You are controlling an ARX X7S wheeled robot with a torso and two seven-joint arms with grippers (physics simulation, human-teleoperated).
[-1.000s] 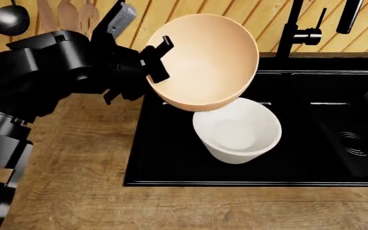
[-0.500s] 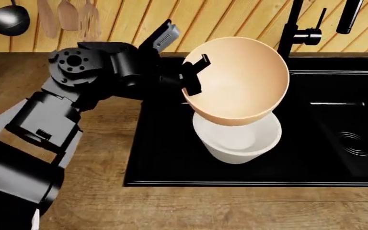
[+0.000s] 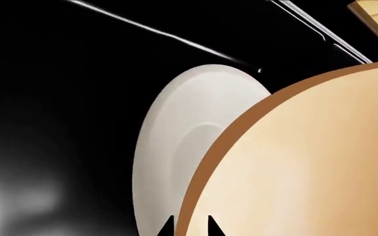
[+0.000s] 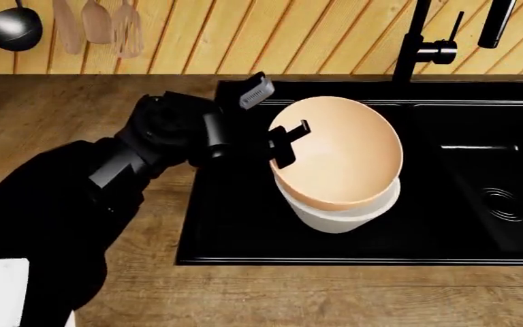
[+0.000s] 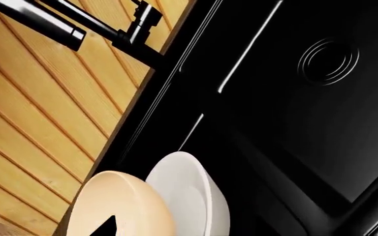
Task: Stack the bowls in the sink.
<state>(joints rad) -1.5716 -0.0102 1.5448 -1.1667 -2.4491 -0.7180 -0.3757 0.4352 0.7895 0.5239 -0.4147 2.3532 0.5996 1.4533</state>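
The peach-tan bowl [image 4: 343,153] is tilted and held just above the white bowl [image 4: 343,216], which stands in the left basin of the black sink [image 4: 234,225]. My left gripper [image 4: 289,144] is shut on the peach-tan bowl's left rim, one finger inside and one outside. The left wrist view shows the fingertips [image 3: 171,227] astride that rim, with the peach-tan bowl [image 3: 307,162] over the white bowl [image 3: 175,147]. My right gripper [image 5: 182,228] is out of the head view. Its wrist view shows one fingertip [image 5: 108,227] wide of centre, and both bowls [image 5: 120,206] [image 5: 189,191] from a distance.
The black faucet [image 4: 416,41] stands behind the sink's divider. The right basin has a round drain [image 4: 502,203]. Wooden counter [image 4: 107,286] surrounds the sink. A ladle [image 4: 11,27] and wooden utensils hang on the plank wall at the far left.
My left arm has carried the peach-tan bowl to the right and down. It hung above and to the left of the white bowl and now hangs just over it.
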